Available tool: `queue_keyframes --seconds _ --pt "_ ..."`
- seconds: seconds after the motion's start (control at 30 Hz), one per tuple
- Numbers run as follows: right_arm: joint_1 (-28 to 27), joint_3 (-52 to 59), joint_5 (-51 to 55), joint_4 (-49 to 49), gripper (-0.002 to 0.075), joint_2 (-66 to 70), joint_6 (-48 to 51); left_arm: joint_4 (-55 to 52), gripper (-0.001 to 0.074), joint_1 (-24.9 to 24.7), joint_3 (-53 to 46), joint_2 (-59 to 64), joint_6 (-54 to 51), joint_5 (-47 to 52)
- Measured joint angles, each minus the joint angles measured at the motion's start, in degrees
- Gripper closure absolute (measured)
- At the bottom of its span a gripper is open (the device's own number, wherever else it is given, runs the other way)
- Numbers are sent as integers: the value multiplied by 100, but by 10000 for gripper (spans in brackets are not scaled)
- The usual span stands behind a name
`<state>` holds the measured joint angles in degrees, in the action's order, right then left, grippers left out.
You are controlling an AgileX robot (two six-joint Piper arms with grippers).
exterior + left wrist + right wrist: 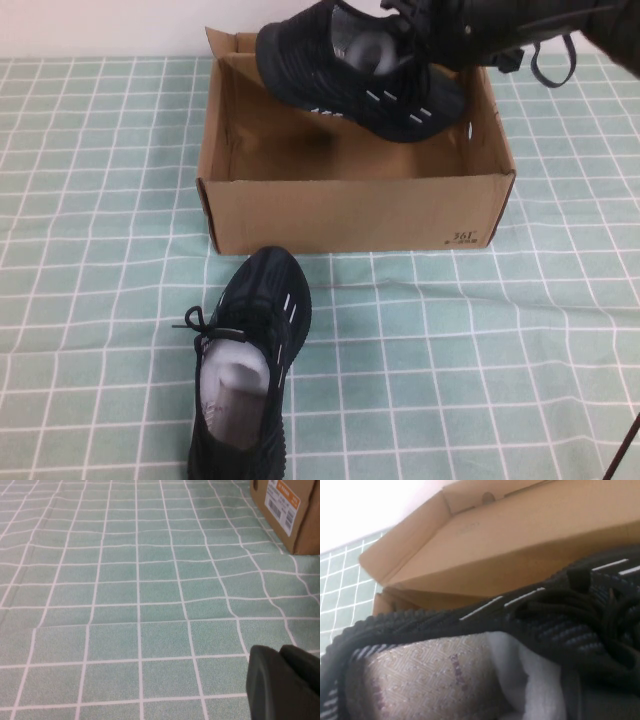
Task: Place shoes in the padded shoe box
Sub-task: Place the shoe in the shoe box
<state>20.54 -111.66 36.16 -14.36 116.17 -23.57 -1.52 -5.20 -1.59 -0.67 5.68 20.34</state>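
My right gripper (440, 30) is shut on one black knit sneaker (345, 75) at its laced top. It holds the sneaker tilted above the back of the open brown cardboard shoe box (350, 215). In the right wrist view the held sneaker (545, 615) with its white paper stuffing fills the picture, and the box wall (520, 540) is behind it. The other sneaker (245, 350) lies on the cloth in front of the box, toe toward it. My left gripper (280, 652) is shut and empty, low over the cloth, off to the side of the box (282, 510).
A green cloth with a white grid (480, 350) covers the table. The box's hinged lid is open at the back. A dark cable (625, 455) shows at the front right corner.
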Motion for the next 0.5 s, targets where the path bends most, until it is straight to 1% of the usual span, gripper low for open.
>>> queue_keyframes --seconds 0.2,0.5 --pt "0 0 -356 15 707 315 -6 0 731 0 0 0 0 0" --pt "0 5 -535 -19 707 889 178 0 731 0 0 0 0 0"
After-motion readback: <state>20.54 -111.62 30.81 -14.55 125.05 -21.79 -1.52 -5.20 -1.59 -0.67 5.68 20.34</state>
